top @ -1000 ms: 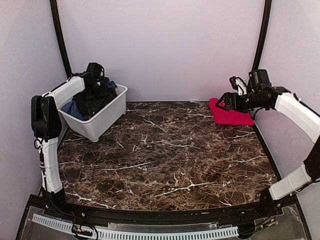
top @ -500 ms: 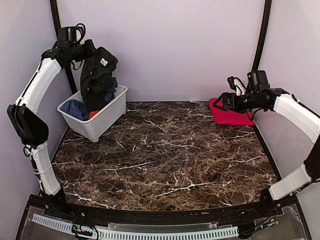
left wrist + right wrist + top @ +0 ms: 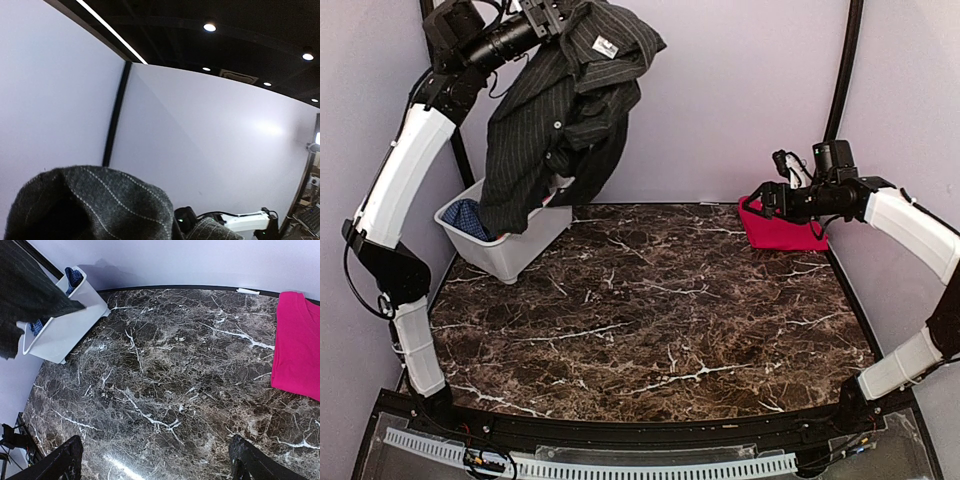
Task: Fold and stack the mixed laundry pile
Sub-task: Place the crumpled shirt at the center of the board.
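The dark charcoal pinstriped shirt (image 3: 560, 120) hangs high over the back left corner, its lower end clear of the white bin (image 3: 515, 250). My left gripper (image 3: 552, 15) is shut on the shirt's top, near the collar label. In the left wrist view the shirt (image 3: 95, 205) covers the fingers. A blue checked garment (image 3: 468, 215) lies in the bin. The bright red cloth (image 3: 785, 232) lies flat at the back right. My right gripper (image 3: 758, 205) hovers open above the red cloth's left edge, holding nothing. In the right wrist view its fingers (image 3: 60, 465) stand wide apart over the marble.
The white bin (image 3: 65, 330) sits at the table's back left against the wall. The dark marble tabletop (image 3: 650, 310) stretches between bin and red cloth (image 3: 297, 345). Black frame posts (image 3: 840, 70) rise at both back corners.
My left gripper shut on the pinstriped shirt in the bin and lifted it high up and to the right. The right arm has stayed nearly still.
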`<state>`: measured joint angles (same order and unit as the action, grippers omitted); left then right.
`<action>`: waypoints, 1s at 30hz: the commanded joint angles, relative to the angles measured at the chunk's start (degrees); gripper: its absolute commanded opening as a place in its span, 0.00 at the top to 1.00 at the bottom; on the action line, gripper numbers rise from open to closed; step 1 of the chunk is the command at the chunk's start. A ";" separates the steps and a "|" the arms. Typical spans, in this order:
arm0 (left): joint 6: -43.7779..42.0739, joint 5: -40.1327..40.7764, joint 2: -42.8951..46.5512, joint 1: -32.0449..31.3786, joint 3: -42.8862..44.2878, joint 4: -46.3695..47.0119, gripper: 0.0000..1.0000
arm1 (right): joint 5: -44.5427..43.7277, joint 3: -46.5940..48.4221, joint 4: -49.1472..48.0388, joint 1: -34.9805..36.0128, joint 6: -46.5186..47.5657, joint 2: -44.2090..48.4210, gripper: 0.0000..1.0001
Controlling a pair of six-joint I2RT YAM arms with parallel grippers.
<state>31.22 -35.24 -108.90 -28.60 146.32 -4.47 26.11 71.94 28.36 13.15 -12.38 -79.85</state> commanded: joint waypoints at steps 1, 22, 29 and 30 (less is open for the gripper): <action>2.61 -11.38 -2.85 -5.60 1.72 7.03 1.00 | 0.86 0.05 -2.52 0.51 -0.80 -0.56 0.02; 4.30 -10.90 -1.63 -1.51 -12.54 -0.17 1.00 | -0.25 0.86 -2.27 0.56 0.54 -2.63 0.01; -24.37 7.30 13.18 -14.05 -48.97 -19.30 0.79 | -0.60 -0.93 -2.10 0.53 1.63 -3.07 0.01; -25.51 7.91 14.44 -15.04 -50.71 -20.25 0.73 | -0.50 -1.26 -2.13 0.53 1.66 -3.02 0.02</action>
<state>23.24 -34.89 -101.93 -37.71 102.96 -12.73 25.80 71.85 27.79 13.30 -11.84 -82.72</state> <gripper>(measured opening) 0.182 0.986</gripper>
